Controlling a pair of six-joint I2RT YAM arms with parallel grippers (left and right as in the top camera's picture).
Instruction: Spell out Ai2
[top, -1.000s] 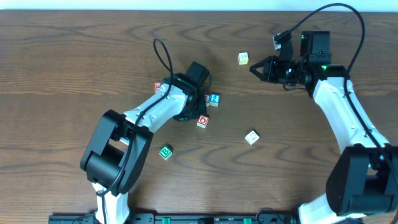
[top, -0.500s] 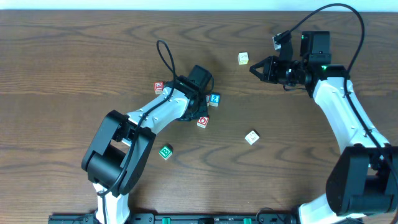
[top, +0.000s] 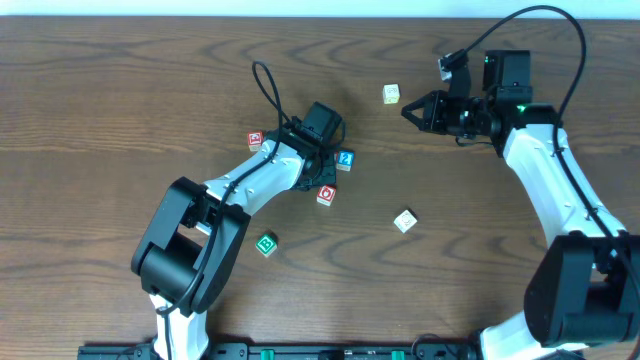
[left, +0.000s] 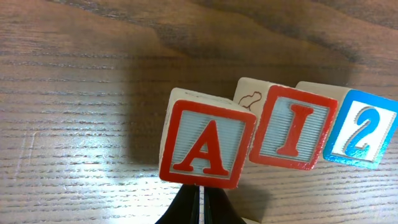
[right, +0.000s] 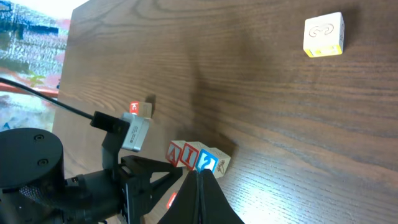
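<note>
The A cube (left: 208, 146), I cube (left: 292, 137) and 2 cube (left: 360, 130) stand edge to edge in a slightly crooked row on the table (left: 74, 93). The 2 cube's right side reaches the frame border. Only the tips of the left gripper (left: 200, 208) show, pinched to a slit just below the A cube and empty; contact is unclear. From overhead, the left wrist (top: 318, 128) hides A and I. Well apart, the right gripper (top: 405, 111) tapers to a closed, empty point near a pale cube (top: 391, 94).
</note>
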